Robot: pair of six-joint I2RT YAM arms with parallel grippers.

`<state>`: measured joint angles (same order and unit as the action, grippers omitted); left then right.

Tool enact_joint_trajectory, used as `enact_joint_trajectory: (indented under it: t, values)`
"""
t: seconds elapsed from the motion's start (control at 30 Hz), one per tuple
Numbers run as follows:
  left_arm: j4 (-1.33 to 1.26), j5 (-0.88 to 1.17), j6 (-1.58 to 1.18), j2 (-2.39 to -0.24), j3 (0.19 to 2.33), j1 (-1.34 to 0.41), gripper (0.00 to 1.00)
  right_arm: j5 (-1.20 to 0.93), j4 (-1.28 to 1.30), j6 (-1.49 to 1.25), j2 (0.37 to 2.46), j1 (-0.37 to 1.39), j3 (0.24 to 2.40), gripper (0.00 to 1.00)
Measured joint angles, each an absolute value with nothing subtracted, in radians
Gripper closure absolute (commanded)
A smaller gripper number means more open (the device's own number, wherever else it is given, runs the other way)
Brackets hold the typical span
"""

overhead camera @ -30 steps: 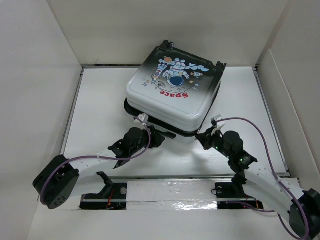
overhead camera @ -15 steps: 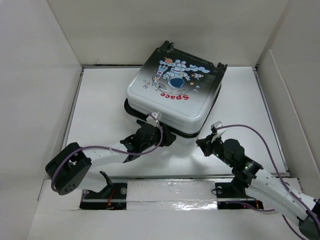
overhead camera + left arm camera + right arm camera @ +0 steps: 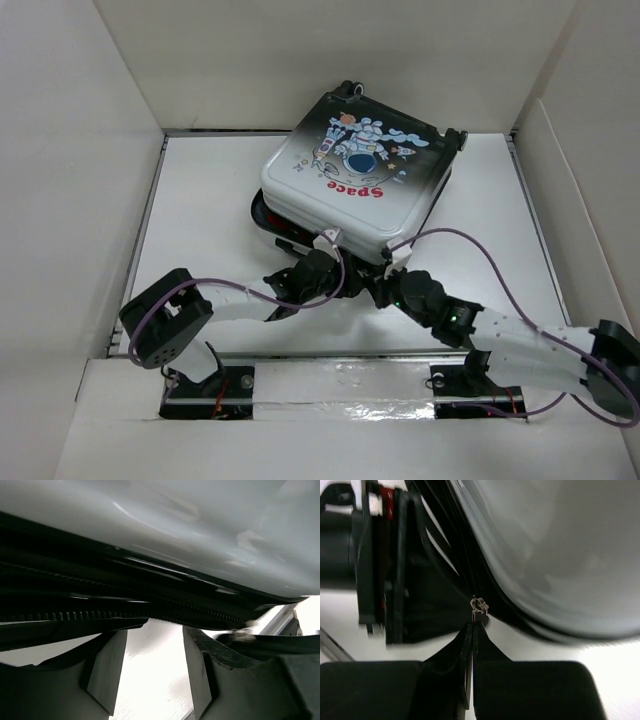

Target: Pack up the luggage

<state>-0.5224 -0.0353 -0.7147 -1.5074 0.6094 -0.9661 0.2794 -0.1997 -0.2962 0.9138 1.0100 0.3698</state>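
The luggage (image 3: 355, 185) lies flat at the back middle of the table, astronaut and red "Space" print up, its lid down on the lower half with a dark gap along the near seam. My left gripper (image 3: 318, 262) is open at the near edge, its jaws just below the zipper track (image 3: 75, 615) and white shell (image 3: 175, 525); nothing is between the fingers (image 3: 107, 665). My right gripper (image 3: 385, 285) is shut on the metal zipper pull (image 3: 479, 605) at the seam, under the white shell (image 3: 560, 550).
White walls stand close on the left (image 3: 70, 180), back (image 3: 330, 50) and right (image 3: 590, 170). A taped rail (image 3: 340, 390) carries the arm bases along the near edge. The left arm's black body (image 3: 370, 555) is close beside my right gripper.
Both arms reached forward to the luggage's near edge. The right gripper swung left to the seam. The luggage slid a little back and to the right.
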Motion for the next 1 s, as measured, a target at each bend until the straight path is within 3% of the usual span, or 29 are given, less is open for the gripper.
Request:
enact_joint_trajectory:
  t: [0.17,0.27,0.43,0.53,0.73,1.0]
  values:
    - [-0.485,-0.072,-0.691,-1.468,0.585,-0.94,0.48,0.329,-0.41,-0.322,1.127,1.029,0.415,1.0]
    - [-0.465,-0.094,-0.693,-1.282,0.479,-0.865,0.46,0.333,-0.458,-0.339,1.142,1.036,0.412,1.0]
    - [-0.319,-0.191,-0.691,-0.843,0.42,-0.641,0.45,0.326,-0.456,-0.347,1.111,1.037,0.4,1.0]
    - [-0.313,-0.204,-0.721,-0.751,0.448,-0.424,0.49,0.318,-0.456,-0.347,1.106,1.037,0.396,1.0]
    - [-0.461,-0.027,-0.885,-0.958,0.462,0.009,0.52,0.302,-0.433,-0.343,1.077,1.037,0.39,1.0]
    - [-0.506,0.155,-0.971,-1.385,0.61,0.031,0.54,0.262,-0.372,-0.327,0.99,1.037,0.361,1.0]
